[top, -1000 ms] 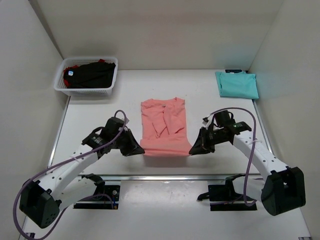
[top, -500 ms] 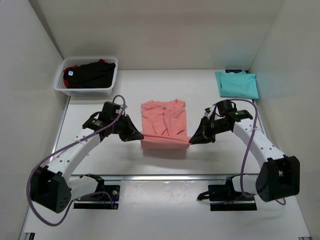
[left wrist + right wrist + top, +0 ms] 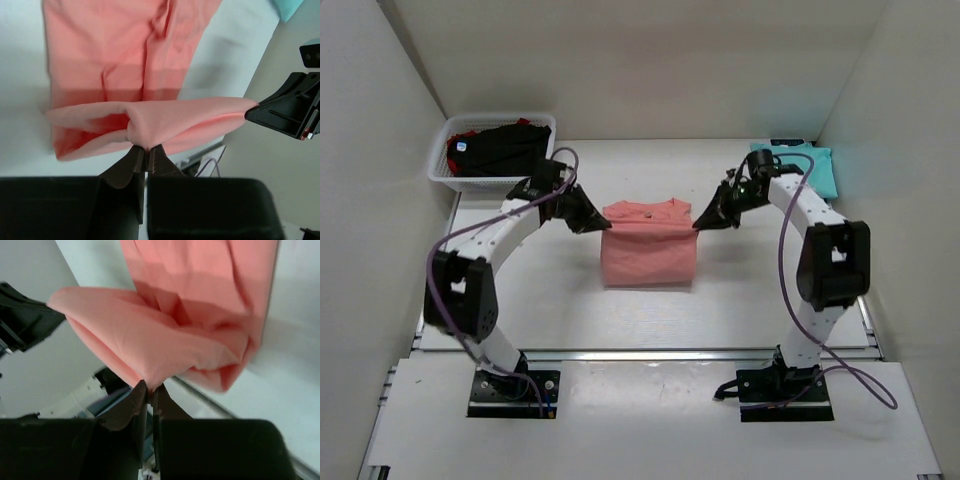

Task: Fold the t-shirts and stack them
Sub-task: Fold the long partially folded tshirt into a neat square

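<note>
The left tool (image 3: 146, 159) is pinched tight on one corner of the pink t-shirt (image 3: 648, 255). The right tool (image 3: 148, 390) is pinched tight on the other corner. The folded edge is stretched between them, above the rest of the shirt on the counter (image 3: 740, 290). The teal t-shirt (image 3: 820, 172) lies off past the pink t-shirt's right side. The white basket (image 3: 490, 183) holding the black t-shirt (image 3: 505, 148) sits off past its left side.

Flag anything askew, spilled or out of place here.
Nothing stands out. The salmon-pink shirt is mid-fold, its edge pinched by the left gripper and right gripper. The teal shirt lies folded far right; a black shirt fills the basket.
</note>
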Controlling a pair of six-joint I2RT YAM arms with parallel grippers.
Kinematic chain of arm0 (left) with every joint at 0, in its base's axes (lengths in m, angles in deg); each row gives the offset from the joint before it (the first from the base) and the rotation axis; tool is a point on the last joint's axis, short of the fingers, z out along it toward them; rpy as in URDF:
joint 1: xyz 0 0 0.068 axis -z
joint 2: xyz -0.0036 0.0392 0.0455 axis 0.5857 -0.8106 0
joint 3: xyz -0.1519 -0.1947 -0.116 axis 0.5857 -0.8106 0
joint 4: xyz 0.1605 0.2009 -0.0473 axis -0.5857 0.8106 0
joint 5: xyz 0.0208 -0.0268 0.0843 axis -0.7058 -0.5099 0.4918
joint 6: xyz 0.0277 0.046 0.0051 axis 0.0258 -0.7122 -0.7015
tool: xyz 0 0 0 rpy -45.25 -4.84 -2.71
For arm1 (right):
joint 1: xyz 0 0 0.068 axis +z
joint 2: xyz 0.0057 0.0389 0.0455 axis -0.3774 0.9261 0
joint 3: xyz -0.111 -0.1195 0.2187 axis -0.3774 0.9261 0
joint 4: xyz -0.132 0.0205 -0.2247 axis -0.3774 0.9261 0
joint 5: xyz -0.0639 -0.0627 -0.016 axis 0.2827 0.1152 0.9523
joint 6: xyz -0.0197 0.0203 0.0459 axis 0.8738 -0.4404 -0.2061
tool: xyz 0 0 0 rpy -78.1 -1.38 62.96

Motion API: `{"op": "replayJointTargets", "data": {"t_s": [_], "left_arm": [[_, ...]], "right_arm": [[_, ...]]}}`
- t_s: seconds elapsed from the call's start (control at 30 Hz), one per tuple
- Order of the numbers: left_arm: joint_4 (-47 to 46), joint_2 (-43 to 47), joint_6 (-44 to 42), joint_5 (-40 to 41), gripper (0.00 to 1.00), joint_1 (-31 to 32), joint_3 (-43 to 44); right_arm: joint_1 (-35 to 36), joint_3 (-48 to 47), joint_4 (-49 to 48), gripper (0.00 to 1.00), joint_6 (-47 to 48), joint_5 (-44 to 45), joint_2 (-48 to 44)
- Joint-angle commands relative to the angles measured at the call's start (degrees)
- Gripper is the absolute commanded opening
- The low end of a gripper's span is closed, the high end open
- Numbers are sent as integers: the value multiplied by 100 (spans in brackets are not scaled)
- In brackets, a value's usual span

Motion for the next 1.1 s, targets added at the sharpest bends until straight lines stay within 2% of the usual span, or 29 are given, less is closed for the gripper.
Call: {"op": "replayJointTargets", "data": {"t_s": [0.0,0.03,0.07,0.1,0.13,0.17,0.23,0.3,0.33,0.37,0.47,0.5,0.63,0.77,0.87,0.97,1.07], "left_arm": [[-401,-784,-10,498,0,-276,851],[-410,-953,7,542,4,-407,1194],[-601,-1302,76,534,13,-452,1293],[-925,-1445,138,525,14,-530,1538],[-1129,-1690,208,525,22,-601,1714],[-1522,-1823,348,490,43,-680,1742],[-2296,-1930,665,420,48,-785,1725],[-2510,-1939,797,367,48,-882,1724],[-2563,-1869,772,367,55,-865,1699],[-2589,-1834,728,341,57,-891,1533],[-2774,-1526,605,244,54,-751,1033],[-2765,-1404,535,261,50,-699,813],[-2686,-1104,386,446,48,-330,284],[-2406,-1016,131,901,47,13,-68],[-2021,-1252,60,1280,45,216,-104],[-1441,-1682,50,1430,45,312,45],[-1210,-2052,86,1159,40,321,73]], "right_arm": [[-259,-1221,-452,0,-179,104,747],[-268,-1486,-593,0,-241,208,1124],[-277,-1942,-717,6,-320,183,1528],[-303,-2372,-996,14,-399,113,1741],[-286,-2577,-1112,20,-504,339,2004],[-268,-2962,-1174,30,-540,445,2259],[-242,-3656,-1333,46,-392,831,2506],[-180,-4149,-1088,50,-243,1052,2718],[-189,-4352,-922,51,-120,1157,2814],[-128,-4398,-746,52,-40,1263,2815],[-48,-4206,-455,58,364,1492,2780],[4,-4092,-402,59,522,1510,2684],[171,-3013,-524,66,839,1773,2315],[224,-1555,-1251,75,665,1678,1770],[294,-771,-1754,80,471,1598,1497],[426,-558,-1808,82,366,1721,1488],[672,-374,-2070,85,172,1669,1567]]}}
